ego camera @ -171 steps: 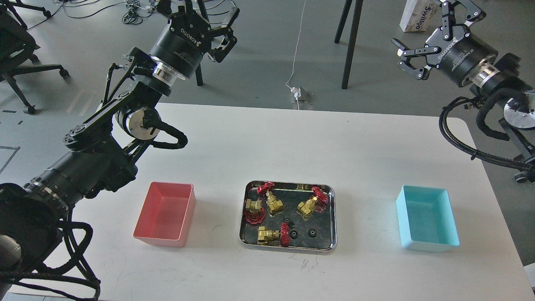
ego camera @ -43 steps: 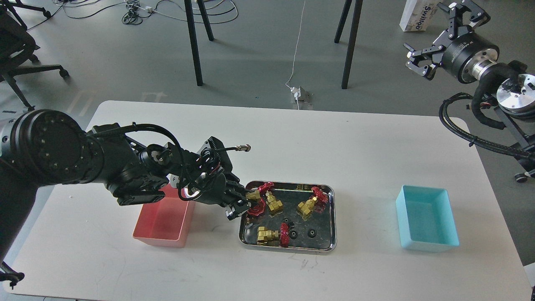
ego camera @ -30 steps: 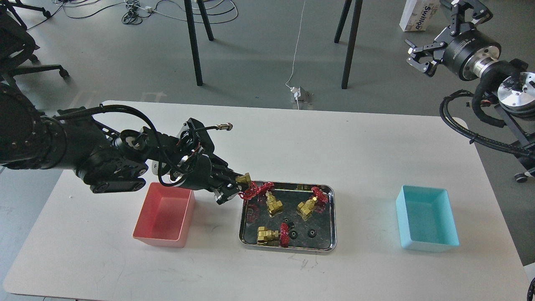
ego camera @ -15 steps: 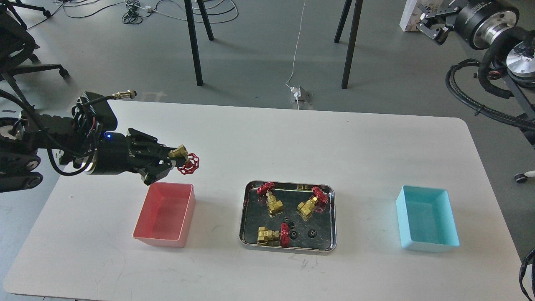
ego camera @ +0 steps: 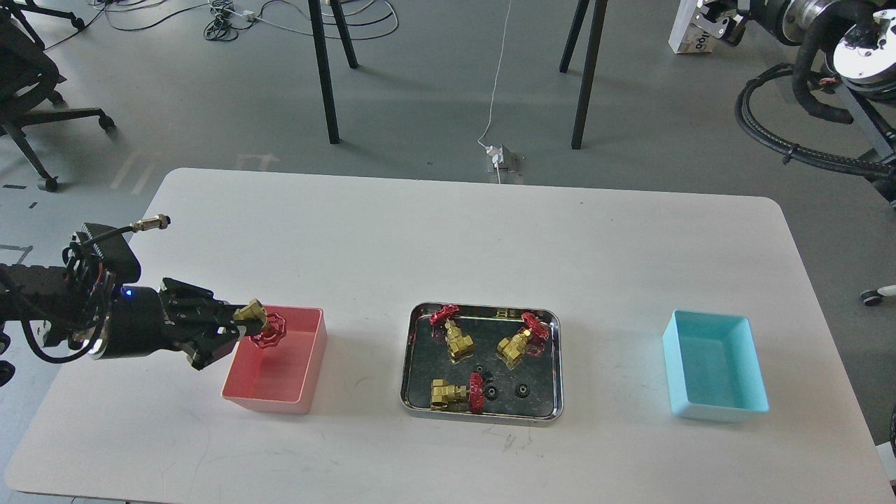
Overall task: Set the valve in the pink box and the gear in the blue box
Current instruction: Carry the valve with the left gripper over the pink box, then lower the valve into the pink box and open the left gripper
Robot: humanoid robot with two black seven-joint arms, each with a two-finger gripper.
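My left gripper (ego camera: 241,324) is shut on a brass valve with a red handwheel (ego camera: 264,328). It holds the valve in the air over the back-left part of the pink box (ego camera: 269,404). Three more valves (ego camera: 455,339) lie in the steel tray (ego camera: 483,417), with three small black gears (ego camera: 521,389) near its front. The blue box (ego camera: 715,409) stands empty at the right. My right gripper (ego camera: 712,19) is high at the top right edge, far from the table and partly cut off, so I cannot tell whether its fingers are open.
The white table (ego camera: 448,231) carries the pink box, the tray and the blue box in a row. Black stand legs (ego camera: 323,70) and cables are on the floor beyond the table. An office chair (ego camera: 28,63) is at the far left.
My left gripper lifted one valve out of the tray, carried it left and came down over the pink box. My right arm rose and drew back towards the top right corner.
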